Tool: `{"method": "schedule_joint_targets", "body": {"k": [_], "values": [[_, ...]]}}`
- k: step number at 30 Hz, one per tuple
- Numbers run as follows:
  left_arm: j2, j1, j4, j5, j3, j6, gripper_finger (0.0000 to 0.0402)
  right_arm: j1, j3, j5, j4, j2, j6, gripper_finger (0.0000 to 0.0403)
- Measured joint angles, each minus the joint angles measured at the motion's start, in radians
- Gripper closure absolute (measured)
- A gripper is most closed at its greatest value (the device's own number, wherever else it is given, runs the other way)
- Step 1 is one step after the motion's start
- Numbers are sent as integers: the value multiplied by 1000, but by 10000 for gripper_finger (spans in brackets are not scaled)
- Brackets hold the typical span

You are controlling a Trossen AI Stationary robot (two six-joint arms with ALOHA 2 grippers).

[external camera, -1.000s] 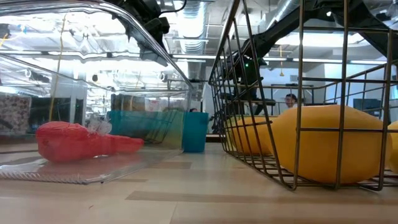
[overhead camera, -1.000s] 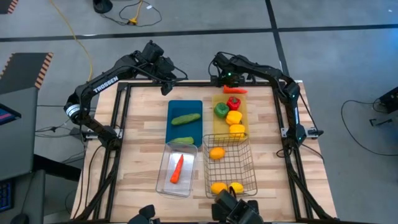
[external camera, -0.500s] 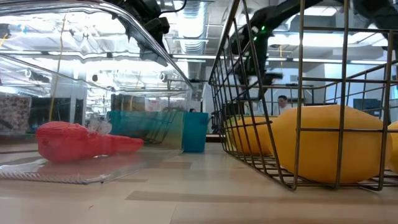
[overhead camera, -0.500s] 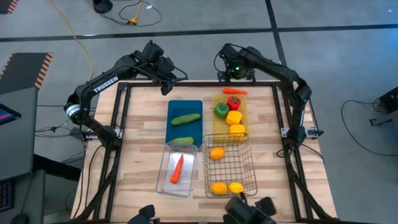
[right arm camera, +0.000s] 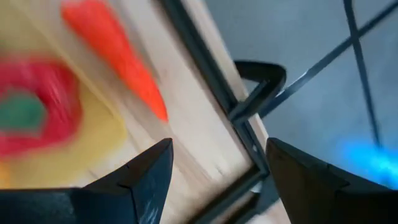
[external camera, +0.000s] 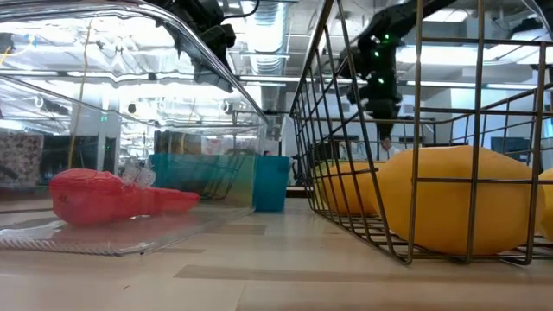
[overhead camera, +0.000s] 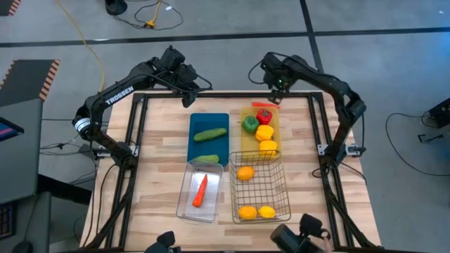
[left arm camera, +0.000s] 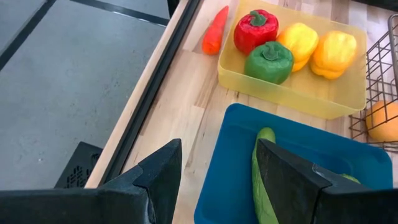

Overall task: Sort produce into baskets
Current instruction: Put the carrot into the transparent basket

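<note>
Stray carrot [left arm camera: 214, 31] on the table just beside the yellow tray [left arm camera: 348, 99] — light, rigid, slick plastic.
Best pinched across its thick middle; right gripper [right arm camera: 214, 177] above it, jaws parted, empty; left gripper [left arm camera: 217, 180] also parted and empty, but away from it.

Motion blur smears the red pepper [right arm camera: 34, 102] and carrot [right arm camera: 115, 53] at the right wrist view's upper left. Lower right in the left wrist view, the edge cuts an orange [left arm camera: 382, 121].
</note>
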Motion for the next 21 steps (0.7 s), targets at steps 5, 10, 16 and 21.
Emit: {"method": "schedule_joint_targets", "body": {"k": [5,10,16,21], "values": [[0,0,0,-2,0,-1,207,-36,-86,-21,16,0,-233,117],[0,0,0,-4,0,-2,207,-67,-182,-25,88,0,-252,117],[0,0,2,-5,0,-2,207,-78,-245,-45,150,0,-258,117],[0,0,3,-6,0,-3,207,-86,-272,-172,162,0,-322,117]]}}
